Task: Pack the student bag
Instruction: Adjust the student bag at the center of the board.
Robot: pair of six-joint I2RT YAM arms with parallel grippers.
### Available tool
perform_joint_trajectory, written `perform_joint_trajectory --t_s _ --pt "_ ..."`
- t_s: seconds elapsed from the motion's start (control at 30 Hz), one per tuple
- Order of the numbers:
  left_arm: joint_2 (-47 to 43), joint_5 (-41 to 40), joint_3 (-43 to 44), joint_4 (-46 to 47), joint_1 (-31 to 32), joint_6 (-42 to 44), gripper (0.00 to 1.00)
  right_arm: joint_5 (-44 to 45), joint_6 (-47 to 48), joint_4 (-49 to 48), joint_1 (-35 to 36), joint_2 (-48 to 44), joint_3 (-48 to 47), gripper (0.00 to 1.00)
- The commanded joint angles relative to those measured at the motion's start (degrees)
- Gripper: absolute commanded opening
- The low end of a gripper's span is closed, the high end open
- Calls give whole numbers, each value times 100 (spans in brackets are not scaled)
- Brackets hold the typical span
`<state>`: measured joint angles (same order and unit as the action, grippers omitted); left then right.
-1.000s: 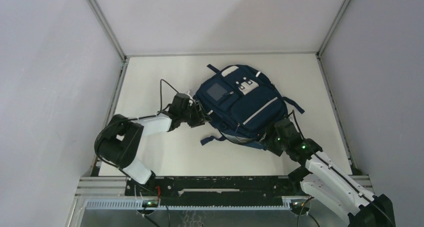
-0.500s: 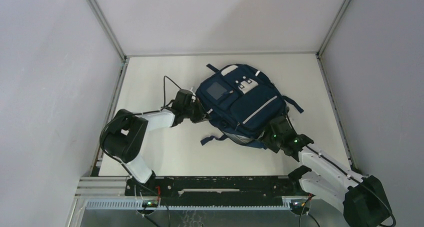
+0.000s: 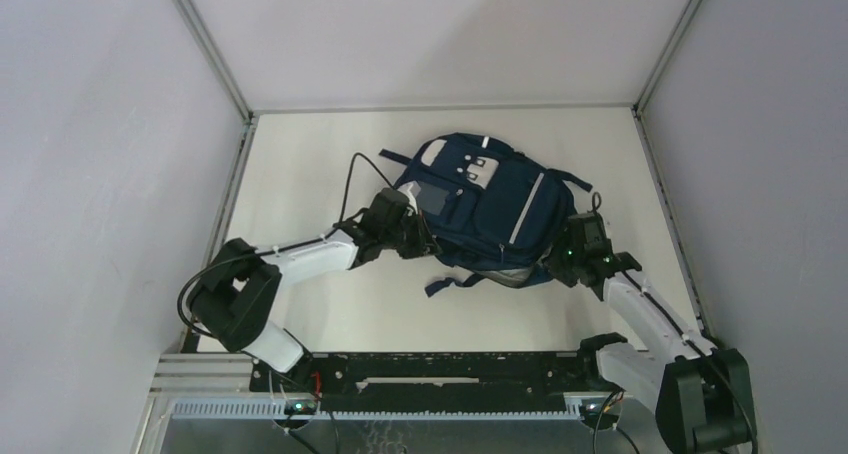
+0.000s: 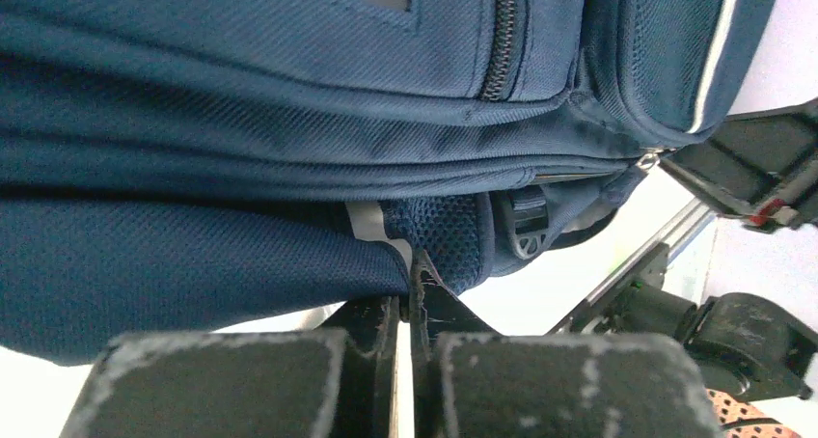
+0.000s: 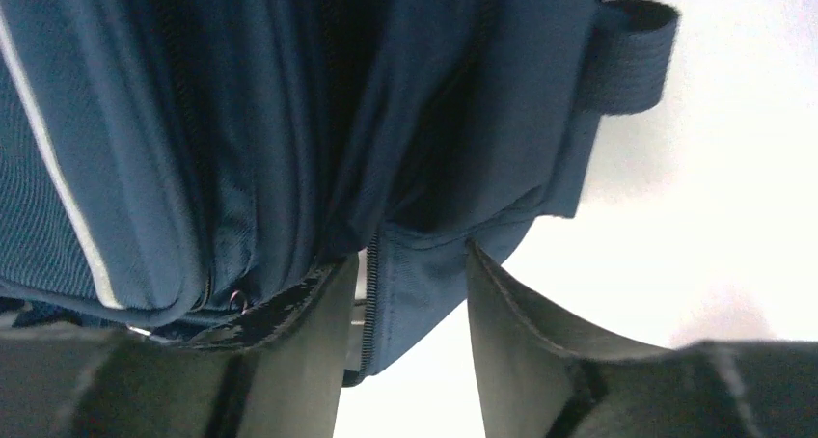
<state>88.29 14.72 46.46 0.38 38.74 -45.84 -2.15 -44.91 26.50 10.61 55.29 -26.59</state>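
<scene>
Both sets of jaws were on the student bag (image 3: 490, 209), which lay front panel up in the middle of the bench (image 3: 320, 154) in the overhead view, its white-patched end toward the top of the frame. The left jaws, at the bag's left flank just below the grey window (image 3: 433, 192), were closed narrow on a thin fold of navy cloth. In the left wrist view that fold ran down between them at bottom centre, with a black buckle (image 4: 526, 231) just to its right. The right jaws, at the bag's lower right corner, stood partly apart astride a seam flap carrying a zip (image 5: 370, 293). The flap touched the right-hand finger in that view, but I could not tell whether they were biting or only straddling it.

I judged the step to be getting a compartment open so that packing could start. To do it well, I wanted the right jaws seated on the cloth beside the zip teeth, not on the teeth, before any pull. Then the two grips should draw apart gently and evenly, so the bag neither slid across the bench nor slipped out of that thin left pinch. The loose strap (image 3: 445, 282) trailing at the bag's lower edge and the webbing loop (image 5: 627, 57) needed to stay out of either grip.
</scene>
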Motion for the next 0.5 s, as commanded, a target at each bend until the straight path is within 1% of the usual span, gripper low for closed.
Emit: perform_joint_trajectory --t_s 0.0,0.1,0.17,0.23,0.33,0.43,0.47 --pt "-324 198 718 -131 366 166 0 -108 214 16 675 -161 -867 61" --pt "-514 44 908 -457 353 325 0 23 164 201 976 -903 -1060 70" --pt "-616 68 992 -503 351 389 0 349 165 309 1299 -1378 -1157 72" --pt "-669 59 1040 -531 353 440 0 702 151 367 1765 -1719 -1207 73" --pt "-614 -64 1045 -547 332 494 0 1365 -19 404 2738 -1710 -1208 73" --pt "-401 -49 1038 -555 265 469 0 2043 59 192 4050 -1182 -1203 71" --pt "-321 -51 1035 -593 242 468 4 2205 179 107 4348 -917 -1239 71"
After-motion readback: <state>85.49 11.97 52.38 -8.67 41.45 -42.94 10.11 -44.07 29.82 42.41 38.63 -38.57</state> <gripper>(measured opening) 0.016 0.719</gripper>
